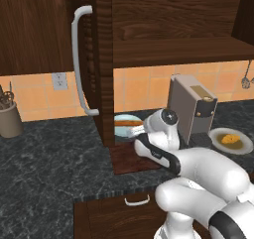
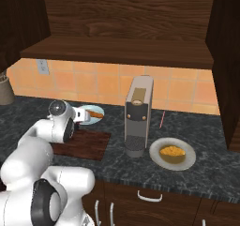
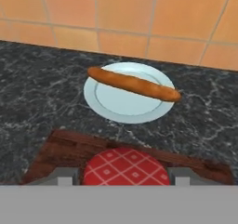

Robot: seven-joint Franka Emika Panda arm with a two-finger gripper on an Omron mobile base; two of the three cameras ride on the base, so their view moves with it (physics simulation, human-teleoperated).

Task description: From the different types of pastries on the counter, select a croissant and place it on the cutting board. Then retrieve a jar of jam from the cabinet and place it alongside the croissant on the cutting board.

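My gripper (image 3: 125, 175) is shut on the jar of jam (image 3: 124, 168), whose red checked lid shows between the fingertips. It hangs low over the far edge of the dark reddish cutting board (image 3: 65, 146) (image 1: 128, 162) (image 2: 89, 145). The hand (image 1: 163, 123) (image 2: 62, 113) points toward the back wall. The golden croissant (image 1: 230, 139) (image 2: 171, 151) lies on a grey plate (image 2: 185, 161) on the counter (image 1: 44, 153), right of the coffee machine. The long brown stick pastry (image 3: 135, 84) (image 2: 95, 113) rests on a pale blue plate (image 3: 116, 102) just beyond the board. The cabinet (image 1: 178, 39) stands open above.
The open cabinet door (image 1: 101, 59) with its grey bar handle (image 1: 78, 59) juts out left of the board. A grey coffee machine (image 1: 191, 106) (image 2: 138, 117) stands to the board's right. A utensil pot (image 1: 9, 116) sits far left by the tiled wall.
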